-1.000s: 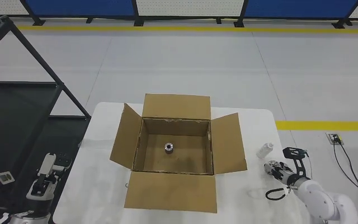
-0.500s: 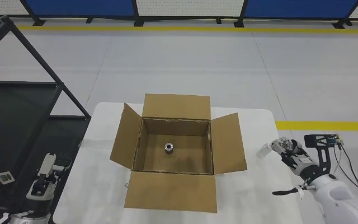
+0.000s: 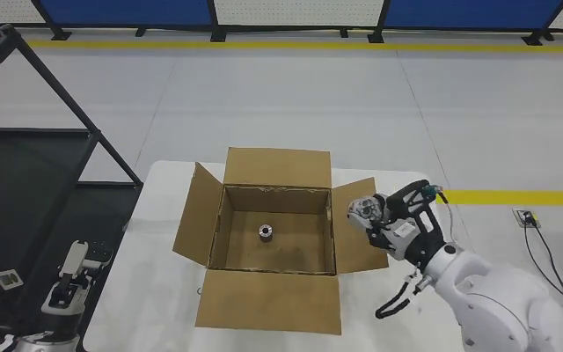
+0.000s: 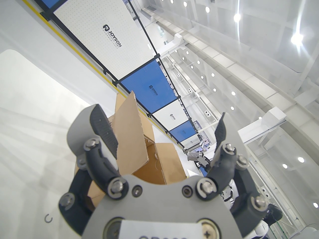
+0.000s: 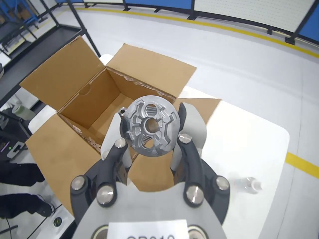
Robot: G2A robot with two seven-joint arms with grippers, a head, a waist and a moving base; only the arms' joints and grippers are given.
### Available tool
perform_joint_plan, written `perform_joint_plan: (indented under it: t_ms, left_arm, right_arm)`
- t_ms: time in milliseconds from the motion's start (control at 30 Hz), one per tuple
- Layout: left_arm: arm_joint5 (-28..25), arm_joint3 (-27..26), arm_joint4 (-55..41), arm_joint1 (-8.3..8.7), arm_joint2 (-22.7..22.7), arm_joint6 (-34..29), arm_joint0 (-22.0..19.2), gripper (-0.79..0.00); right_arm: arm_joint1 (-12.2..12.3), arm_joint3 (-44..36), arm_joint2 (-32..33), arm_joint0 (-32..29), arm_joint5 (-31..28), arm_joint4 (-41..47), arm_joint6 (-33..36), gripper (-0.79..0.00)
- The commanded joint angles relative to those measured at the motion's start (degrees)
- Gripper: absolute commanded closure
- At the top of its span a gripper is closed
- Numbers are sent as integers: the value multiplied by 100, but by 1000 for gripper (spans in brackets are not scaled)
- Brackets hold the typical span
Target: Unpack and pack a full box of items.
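Observation:
An open cardboard box stands mid-table with its four flaps spread. On its floor lies a small metal cylinder. My right gripper hovers over the box's right flap, shut on a round grey metal disc with cut-outs and a centre hole. The right wrist view looks past the disc into the box, where the disc hides most of the floor. My left gripper is open and holds nothing. It sits low, off the table's left side, with the box's side beyond it.
A small white bottle stands on the white table, to the right of the box. A black metal rack stands off the table's left side. Bare tabletop surrounds the box on the left and right.
My right arm has swung from the table's right edge up and leftward to the box's right flap, carrying the metal disc. The box and the left arm have not moved.

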Motion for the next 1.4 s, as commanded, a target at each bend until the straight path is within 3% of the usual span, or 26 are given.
perform_joint_plan:
  t_ms: [0, 267, 433, 633, 1367]
  left_arm:
    - [0, 0, 0, 0, 0, 0, 0, -785]
    - [0, 0, 0, 0, 0, 0, 0, -785]
    - [0, 0, 0, 0, 0, 0, 0, -785]
    - [0, 0, 0, 0, 0, 0, 0, -785]
    - [0, 0, 0, 0, 0, 0, 0, -785]
  right_arm:
    - [-28, 237, -538, 364, 36, -140, 157, 0]
    - [-263, 1756, -2208, 1779, 384, -318, 585, 0]
    - [-463, 3024, -2919, 2540, 863, -513, 672, 0]
    - [-762, 4473, -3518, 3269, 1009, -67, 476, 0]
    - [-1492, 6837, -4449, 4059, 1017, 269, -610, 0]
